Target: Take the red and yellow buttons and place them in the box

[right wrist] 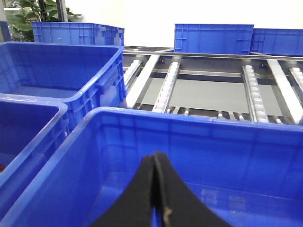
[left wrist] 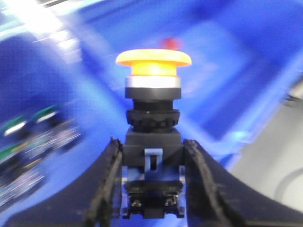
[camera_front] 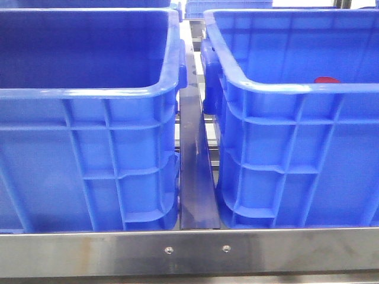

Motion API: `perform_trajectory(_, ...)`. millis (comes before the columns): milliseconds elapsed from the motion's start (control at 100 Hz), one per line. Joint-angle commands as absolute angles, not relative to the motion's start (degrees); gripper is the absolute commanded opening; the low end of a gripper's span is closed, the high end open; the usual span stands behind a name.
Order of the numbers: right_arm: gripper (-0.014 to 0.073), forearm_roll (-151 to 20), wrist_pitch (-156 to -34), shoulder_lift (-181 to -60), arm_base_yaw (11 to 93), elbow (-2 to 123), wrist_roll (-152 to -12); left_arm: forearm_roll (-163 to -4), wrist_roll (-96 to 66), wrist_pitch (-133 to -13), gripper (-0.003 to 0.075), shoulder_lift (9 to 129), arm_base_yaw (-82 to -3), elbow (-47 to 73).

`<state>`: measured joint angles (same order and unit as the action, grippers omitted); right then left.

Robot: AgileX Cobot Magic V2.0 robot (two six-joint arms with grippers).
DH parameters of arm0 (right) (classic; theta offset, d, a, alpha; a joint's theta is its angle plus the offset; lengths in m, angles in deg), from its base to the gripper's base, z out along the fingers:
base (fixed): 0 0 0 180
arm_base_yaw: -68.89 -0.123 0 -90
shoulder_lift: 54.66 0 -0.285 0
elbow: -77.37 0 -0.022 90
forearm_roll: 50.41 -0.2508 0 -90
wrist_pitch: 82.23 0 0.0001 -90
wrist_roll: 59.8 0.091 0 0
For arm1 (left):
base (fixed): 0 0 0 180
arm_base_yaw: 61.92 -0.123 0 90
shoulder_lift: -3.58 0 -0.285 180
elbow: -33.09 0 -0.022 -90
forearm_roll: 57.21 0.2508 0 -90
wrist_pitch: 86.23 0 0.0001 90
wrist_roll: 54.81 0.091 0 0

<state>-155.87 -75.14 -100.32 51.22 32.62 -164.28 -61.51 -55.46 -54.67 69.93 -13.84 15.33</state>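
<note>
L wrist cam: my left gripper [left wrist: 152,184] is clamped on the yellow button [left wrist: 153,58], fingers [left wrist: 105,184] pinching the black switch body low down, one each side. Long axis runs straight out from the claw, yellow cap at the far end, so it leaves cap-first if I tip the wrist down.

Past the cap, further along that same axis, a small red blur, prob the red button [left wrist: 170,43], lying on blue crate floor. Background is smeared, so not certain. Front cam shows a red cap [camera_front: 327,79] just over the near rim of the right-hand box [camera_front: 284,89]; I take that crate as the drop target.

Key relation: target floor lies ahead of and beyond the cap, red one nearly in line with it. Judgement: release wants to land beside red, not on it.

R gripper [right wrist: 155,189]: pads pressed together, nothing held, hanging over a blue crate [right wrist: 142,120]. Neither arm shows in front cam. L arm has the part, so L does the drop.
</note>
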Motion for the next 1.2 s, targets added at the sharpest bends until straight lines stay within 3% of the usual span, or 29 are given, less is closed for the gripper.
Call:
perform_trajectory(0,-0.0067,-160.2,-77.2,-100.1,51.5,34.3,-164.7,-62.1,-55.6,-62.1,-0.0019,71.3,-9.3,16.9)
perform_trajectory(370,-0.0066,-160.2,-78.4,-100.1,51.5,34.3,-164.7,-62.1,-55.6,-64.6,-0.0019,76.5,-5.3,16.9)
perform_trajectory(440,-0.0034,-160.2,-80.4,-100.1,51.5,34.3,-164.7,-62.1,-55.6,-64.8,-0.0019,76.5,-5.3,16.9)
perform_trajectory(530,0.0113,-160.2,-83.6,-100.1,51.5,34.3,-164.7,-62.1,-55.6,-64.9,-0.0019,76.5,-5.3,16.9)
perform_trajectory(700,0.0566,-160.2,-86.4,-100.1,51.5,34.3,-164.7,-62.1,-55.6,-64.9,-0.0019,76.5,-5.3,16.9)
perform_trajectory(770,0.0662,-160.3,-87.8,-100.1,51.5,34.3,-163.8,-62.1,-55.6,-64.9,-0.0019,76.5,-5.3,16.9)
perform_trajectory(980,0.0631,-160.3,-96.9,-101.1,51.5,34.3,-148.1,-62.1,-55.6,-64.9,-0.0019,76.5,-5.3,16.9)
perform_trajectory(1190,0.0631,-160.3,-115.6,-106.7,51.5,34.4,-131.2,-62.1,-55.6,-64.9,-0.0019,76.5,-5.3,16.9)
